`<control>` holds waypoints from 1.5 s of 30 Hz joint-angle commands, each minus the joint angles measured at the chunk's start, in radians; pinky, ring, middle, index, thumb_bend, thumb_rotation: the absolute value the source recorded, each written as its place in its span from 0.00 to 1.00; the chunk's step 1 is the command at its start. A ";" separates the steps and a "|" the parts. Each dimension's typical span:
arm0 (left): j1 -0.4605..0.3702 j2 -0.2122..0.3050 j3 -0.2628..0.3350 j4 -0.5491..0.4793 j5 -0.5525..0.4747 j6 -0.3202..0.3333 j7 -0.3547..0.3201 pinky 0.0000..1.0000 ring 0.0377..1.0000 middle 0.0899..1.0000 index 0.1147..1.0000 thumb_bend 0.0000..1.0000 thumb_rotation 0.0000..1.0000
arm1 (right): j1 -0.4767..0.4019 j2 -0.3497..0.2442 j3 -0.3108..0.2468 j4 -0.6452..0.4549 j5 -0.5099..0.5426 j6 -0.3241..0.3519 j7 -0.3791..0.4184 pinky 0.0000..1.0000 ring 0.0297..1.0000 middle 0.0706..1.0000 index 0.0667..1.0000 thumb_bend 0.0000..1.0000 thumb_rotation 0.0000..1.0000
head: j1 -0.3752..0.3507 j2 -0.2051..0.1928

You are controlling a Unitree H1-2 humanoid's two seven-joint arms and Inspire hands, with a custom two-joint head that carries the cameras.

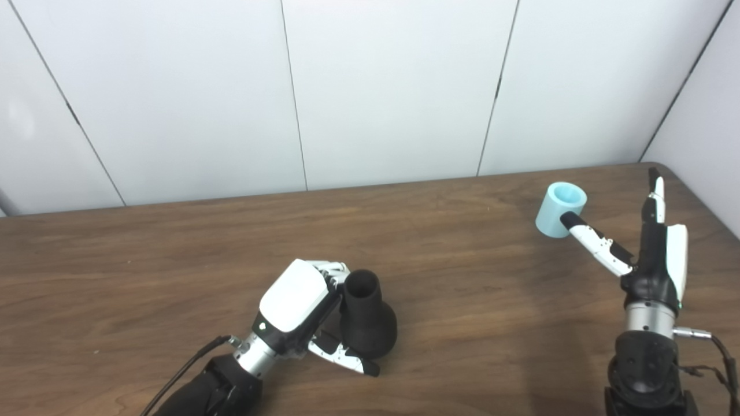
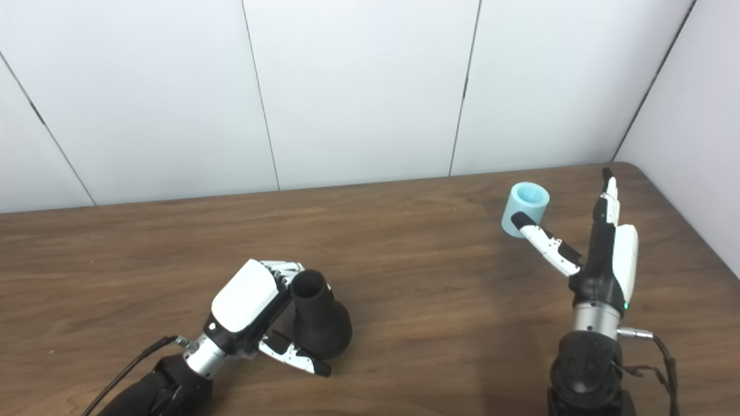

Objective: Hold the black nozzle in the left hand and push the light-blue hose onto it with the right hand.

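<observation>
The black nozzle (image 1: 367, 320) stands on the wooden table (image 1: 462, 300) at front centre, its narrow open neck pointing up. My left hand (image 1: 298, 303) is shut on it: the fingers curl against the neck from the left and the thumb lies along the front of the wide base. The light-blue hose (image 1: 558, 209), a short hollow cylinder, stands far right near the table's back edge. Just right of the hose is my right hand (image 1: 650, 254), open, with its fingers pointing forward and the thumb tip overlapping the hose's lower side.
White wall panels (image 1: 393, 86) run behind the table, and a side wall closes in at the right. The table's right corner (image 1: 665, 167) lies just beyond my right hand. Bare wood stretches between the two hands.
</observation>
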 commanded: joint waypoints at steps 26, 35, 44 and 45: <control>0.117 0.010 -0.135 0.367 0.008 -0.017 0.130 0.46 0.55 0.53 0.42 0.51 0.05 | -0.109 -0.066 -0.002 0.136 0.108 -0.007 0.011 0.96 1.00 1.00 1.00 0.92 0.54 | 0.012 0.002; 0.113 0.010 -0.142 0.388 0.030 -0.017 0.120 0.46 0.56 0.54 0.43 0.51 0.05 | -0.134 -0.075 -0.001 0.193 0.112 0.015 0.008 0.91 0.99 1.00 1.00 0.90 0.50 | -0.009 -0.005; 0.121 0.017 -0.146 0.369 0.008 -0.017 0.119 0.46 0.55 0.53 0.42 0.51 0.05 | -0.215 -0.122 0.011 0.336 0.097 0.040 0.000 0.82 0.95 1.00 1.00 0.97 0.49 | -0.027 -0.009; 0.120 0.018 -0.150 0.370 0.008 -0.017 0.122 0.47 0.55 0.53 0.42 0.51 0.05 | -0.229 -0.125 0.008 0.355 0.108 0.039 0.000 0.82 0.94 1.00 1.00 0.95 0.47 | -0.030 -0.008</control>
